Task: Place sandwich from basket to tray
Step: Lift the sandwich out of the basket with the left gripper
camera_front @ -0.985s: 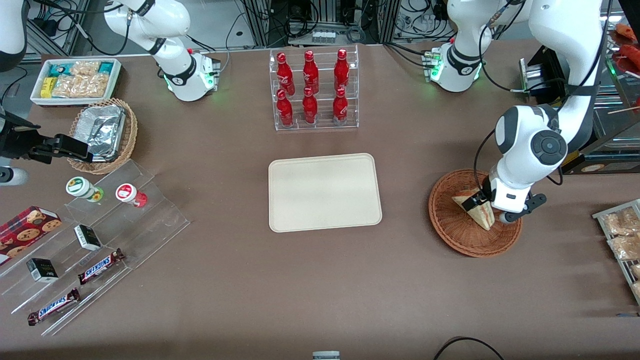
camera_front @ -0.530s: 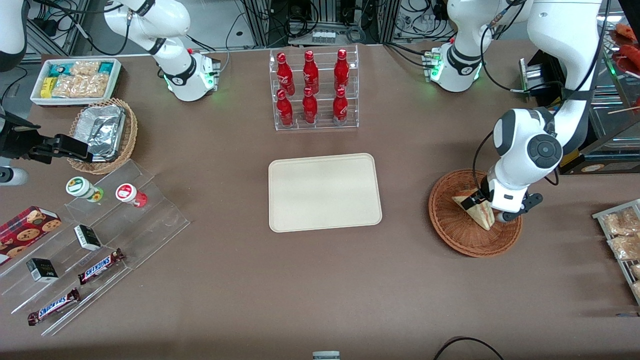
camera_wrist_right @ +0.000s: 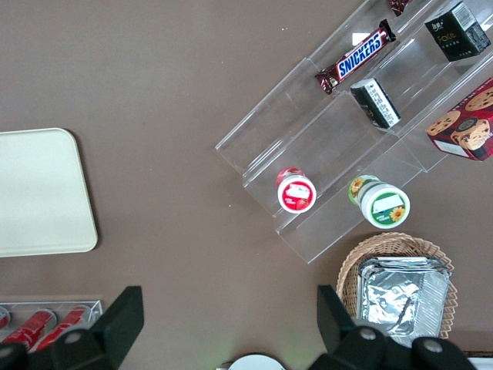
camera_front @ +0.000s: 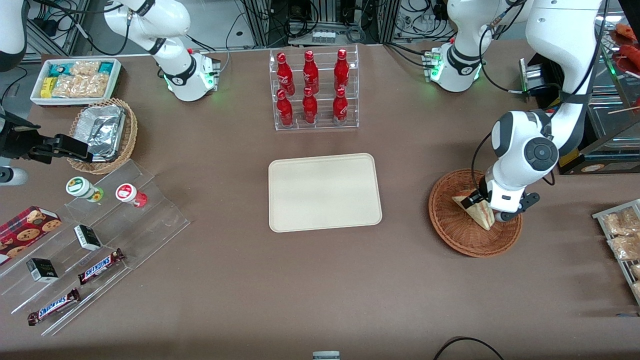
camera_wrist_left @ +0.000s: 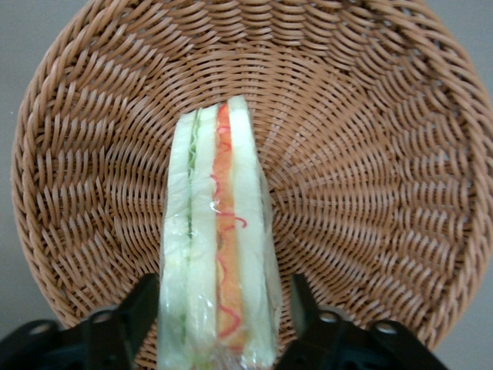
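- The tray (camera_front: 324, 192) lies flat at the middle of the brown counter (camera_front: 320, 280), nearer the front camera than the clear rack of red bottles (camera_front: 313, 88).
- The basket (camera_front: 467, 227) sits on the counter toward the working arm's end, well apart from the tray.
- The sandwich (camera_front: 477, 214) stands on edge in the basket, its pointed tip nearest the front camera; the wrist view shows its filling layers (camera_wrist_left: 223, 231) running down the cut edge under clear wrap.
- The claw (camera_front: 487, 206) is down inside the basket, straddling the wide end of the sandwich. One finger (camera_wrist_left: 127, 320) is close against the bread on one side; the other finger (camera_wrist_left: 308, 316) stands with a slim gap between it and the wrap. The claw is partly open around the sandwich and has not clamped it.
- The left arm (camera_front: 525, 150) reaches in from the counter's farther edge, its forearm bent down so the wrist points nearly straight down over the basket.
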`<state>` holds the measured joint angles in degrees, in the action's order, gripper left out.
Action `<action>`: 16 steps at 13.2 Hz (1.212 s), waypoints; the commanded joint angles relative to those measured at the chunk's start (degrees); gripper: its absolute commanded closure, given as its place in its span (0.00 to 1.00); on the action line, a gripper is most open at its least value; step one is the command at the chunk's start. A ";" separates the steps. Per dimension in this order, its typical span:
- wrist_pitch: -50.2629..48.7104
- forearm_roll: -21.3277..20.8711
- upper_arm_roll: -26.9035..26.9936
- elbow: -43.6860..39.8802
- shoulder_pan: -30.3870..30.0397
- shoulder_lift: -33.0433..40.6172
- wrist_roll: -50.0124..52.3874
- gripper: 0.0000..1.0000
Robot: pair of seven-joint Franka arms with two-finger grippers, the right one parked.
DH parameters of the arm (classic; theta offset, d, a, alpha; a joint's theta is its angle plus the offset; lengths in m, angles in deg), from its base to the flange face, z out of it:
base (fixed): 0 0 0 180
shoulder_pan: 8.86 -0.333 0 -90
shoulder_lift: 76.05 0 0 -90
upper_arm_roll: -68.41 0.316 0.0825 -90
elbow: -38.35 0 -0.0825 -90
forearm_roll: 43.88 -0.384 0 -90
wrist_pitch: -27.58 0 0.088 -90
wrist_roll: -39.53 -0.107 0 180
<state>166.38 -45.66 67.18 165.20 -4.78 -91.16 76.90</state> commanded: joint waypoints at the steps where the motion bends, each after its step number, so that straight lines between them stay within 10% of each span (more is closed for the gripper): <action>1: 1.39 -1.12 0.17 0.23 0.05 -0.45 1.92 1.00; 8: -13.15 -2.95 -0.88 -11.59 1.01 2.71 1.83 1.00; 16: -29.37 -3.49 -1.85 -35.19 18.22 -4.84 1.84 1.00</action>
<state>138.49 -47.66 64.68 133.27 9.69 -92.89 78.33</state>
